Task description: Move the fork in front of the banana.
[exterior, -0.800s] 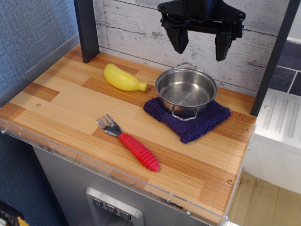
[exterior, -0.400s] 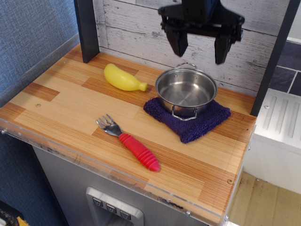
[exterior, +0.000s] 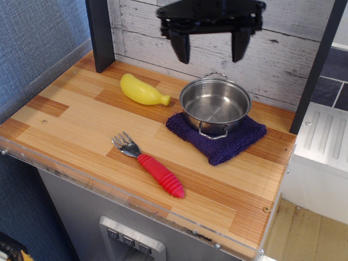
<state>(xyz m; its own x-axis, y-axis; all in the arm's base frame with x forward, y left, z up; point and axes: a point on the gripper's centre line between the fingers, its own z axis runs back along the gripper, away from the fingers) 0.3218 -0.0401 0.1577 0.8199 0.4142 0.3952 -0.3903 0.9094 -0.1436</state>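
Gripper (exterior: 210, 50) slid left and a bit up since last two pictures; was over right side of pot (exterior: 215, 105), now over its back-left rim. Jaws spread wide, holding nothing. Probably start of trip toward fork, so task barely begun.

Fork (exterior: 148, 165) lies flat on table (exterior: 65, 122), well below and left of jaws, untouched. Silver prongs point up-left, fat red ribbed handle points down-right.

Banana (exterior: 142, 90) lies left of jaws and lower, beside pot on purple cloth (exterior: 224, 144).

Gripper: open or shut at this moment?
Open. The gripper hangs above the steel pot, its two black fingers spread wide apart, nothing between them.
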